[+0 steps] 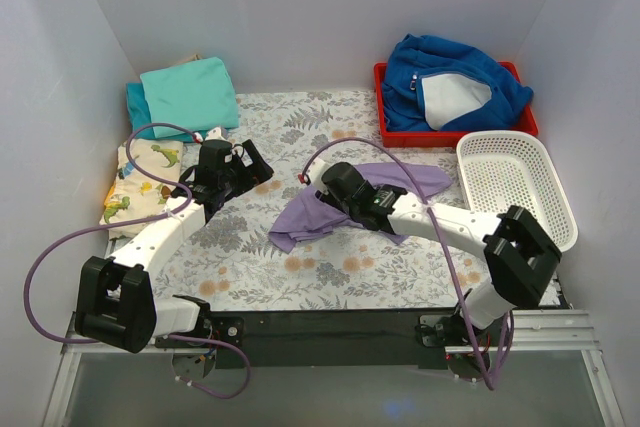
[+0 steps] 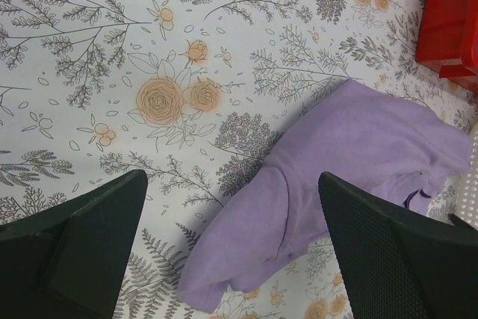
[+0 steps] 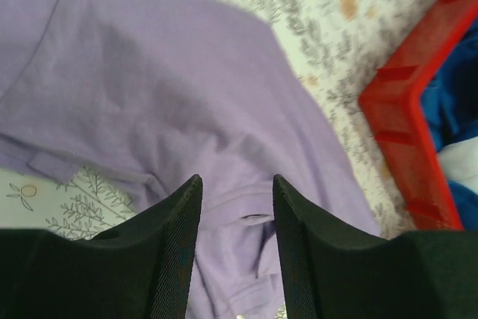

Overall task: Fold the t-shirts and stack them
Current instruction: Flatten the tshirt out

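Note:
A lavender t-shirt (image 1: 335, 212) lies rumpled and unfolded in the middle of the flowered table cover. My right gripper (image 1: 314, 179) hovers low over its neckline, jaws open, with purple cloth (image 3: 187, 87) showing in the gap between them (image 3: 237, 192); nothing is pinched. My left gripper (image 1: 258, 165) stands wide open just left of the shirt. In the left wrist view (image 2: 231, 214) a sleeve of the shirt (image 2: 299, 184) lies on the table below and between the fingers (image 2: 89, 237), untouched. A folded turquoise t-shirt (image 1: 190, 95) rests on a darker teal one (image 1: 133, 105) at the back left.
A red tray (image 1: 400, 137) at the back right holds a bulky blue fleece jacket (image 1: 455, 72). In front of it stands a white plastic basket (image 1: 515, 187). A dinosaur-print cloth (image 1: 140, 182) lies at the left edge, below the folded stack.

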